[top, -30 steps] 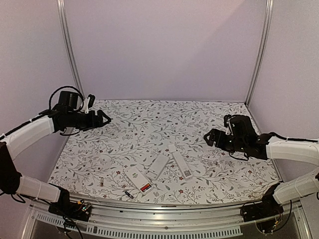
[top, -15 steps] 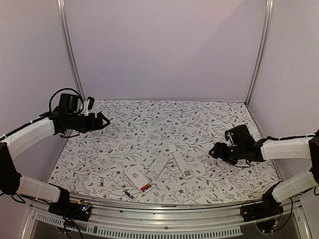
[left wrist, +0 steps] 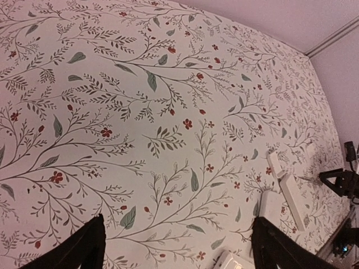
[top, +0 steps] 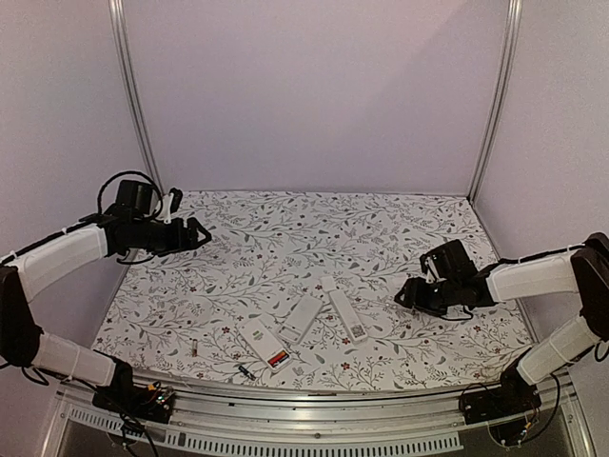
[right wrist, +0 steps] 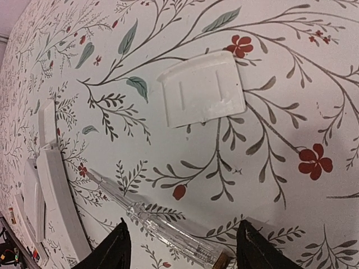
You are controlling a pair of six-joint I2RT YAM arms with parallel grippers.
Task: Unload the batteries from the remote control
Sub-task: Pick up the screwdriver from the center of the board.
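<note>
The fingers (right wrist: pixel 255 249) of the right gripper (right wrist: pixel 184 238) are black and wedge-shaped. They stand apart, released, straddling the handle end of a slim clear tool (right wrist: pixel 162 227) that lies flat on the table (right wrist: pixel 291 50); neither finger visibly presses it. The tool is a see-through rod that narrows to a thin tip pointing away from the fingers, toward the remotes. Ahead of the fingers, beyond the tool and apart from it, lies a flat white plastic cover (right wrist: pixel 203 96), roughly square with rounded corners and moulded ridges. The table's cloth is matte, printed with grey branches, green leaves and red flowers. The left gripper (left wrist: pixel 176 227) hangs over bare cloth, its fingers (left wrist: pixel 84 246) spread wide with nothing between them. Three long white remotes lie between the two grippers. The front remote (top: pixel 264 341), nearest the table's front edge, has its bay open, and a red-orange battery (top: pixel 278 359), a tiny slim cylinder, sits inside. A dark battery (top: pixel 245 371) lies loose on the cloth just beside that remote, well apart from both sets of fingers.
</note>
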